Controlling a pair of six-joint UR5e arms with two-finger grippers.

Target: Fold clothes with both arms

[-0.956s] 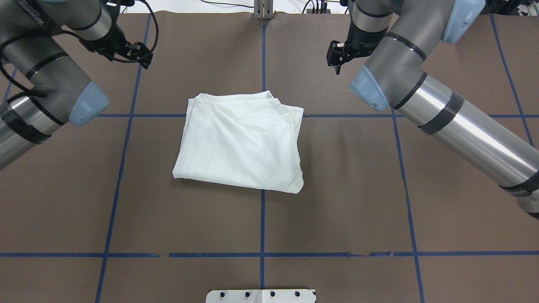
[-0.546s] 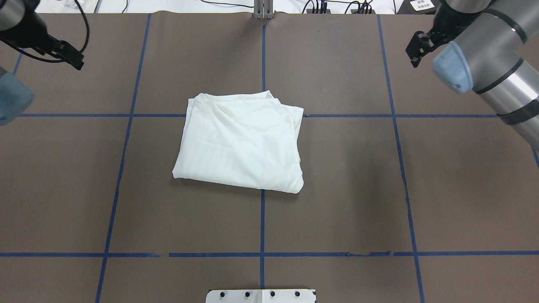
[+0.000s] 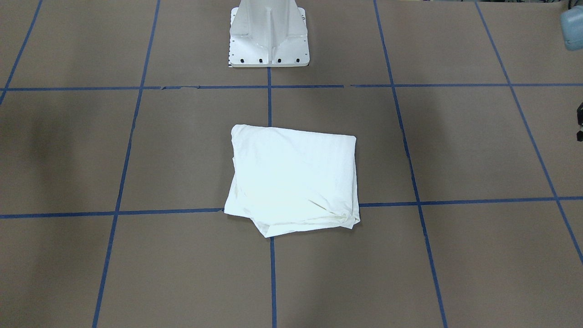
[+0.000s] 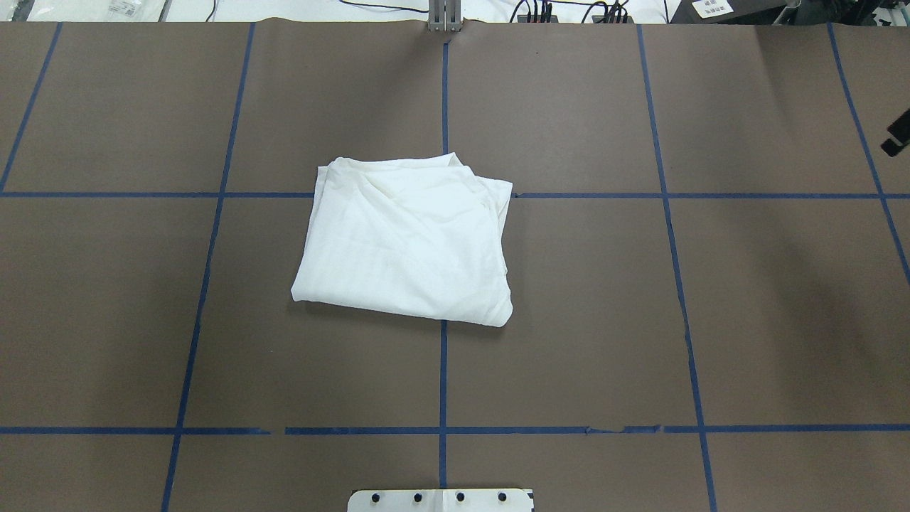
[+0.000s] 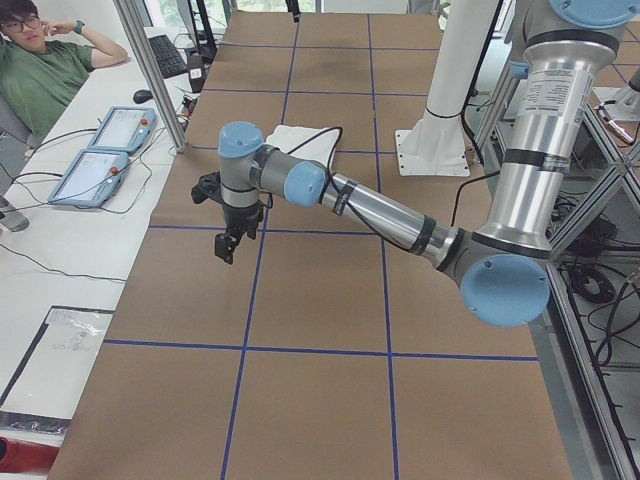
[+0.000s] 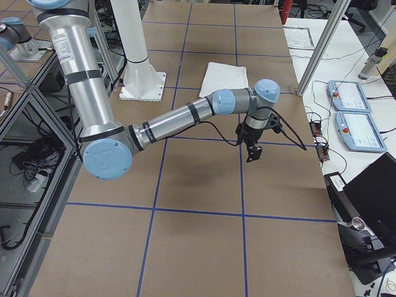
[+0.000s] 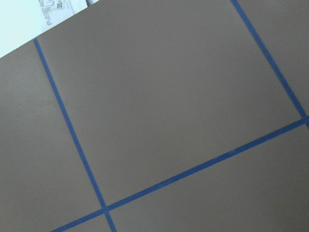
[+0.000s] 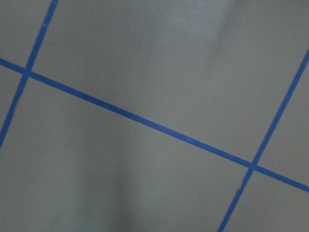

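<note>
The left claw [image 5: 228,245] and right claw [image 6: 250,151] had swung out toward opposite ends of the worktop [image 4: 604,320]; both were wide open. The shirt [image 4: 405,242] lay folded, unmoved, mid-worktop. I judged folding finished.

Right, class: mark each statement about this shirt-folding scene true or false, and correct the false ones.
1. The white T-shirt lies folded on the table. True.
2. The left gripper grips the T-shirt. False: it hangs over bare table, apart from the T-shirt.
3. The T-shirt covers a crossing of blue tape lines. True.
4. Printed text shows on the T-shirt's upper face. False: the face in view is plain white.
5. The right gripper is clear of the T-shirt. True.
</note>
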